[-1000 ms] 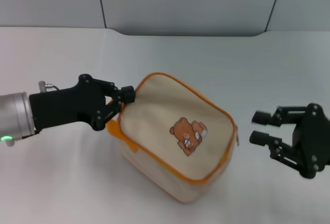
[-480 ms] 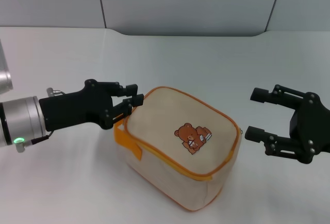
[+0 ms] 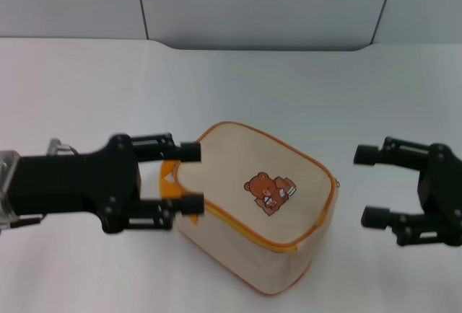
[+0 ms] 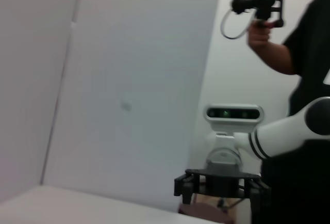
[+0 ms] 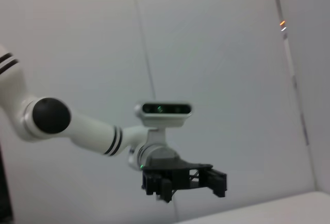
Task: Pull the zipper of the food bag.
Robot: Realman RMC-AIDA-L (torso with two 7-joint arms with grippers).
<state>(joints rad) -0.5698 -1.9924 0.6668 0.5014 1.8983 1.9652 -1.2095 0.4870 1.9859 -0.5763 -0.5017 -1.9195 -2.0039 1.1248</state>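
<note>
The food bag [image 3: 253,205], beige with orange piping and a small bear print, rests on the white table in the head view. Its zipper [image 3: 245,230] runs as an orange band round the top edge, and the tiny silver pull [image 3: 337,185] sits at the right end. The orange strap handle [image 3: 170,176] is at the bag's left end. My left gripper [image 3: 191,177] is open, with its fingers astride that left end. My right gripper [image 3: 365,185] is open, just right of the pull and apart from the bag. The bag shows in neither wrist view.
The white table [image 3: 86,82] runs back to a grey panelled wall [image 3: 253,3]. The left wrist view shows my right gripper [image 4: 221,185] farther off and a person in black [image 4: 304,53] holding a device. The right wrist view shows my left gripper [image 5: 183,180] farther off.
My left gripper let go of the bag's left corner, opened wide and rose higher. The bag settled flat onto the table. My right gripper opened wider and shifted slightly.
</note>
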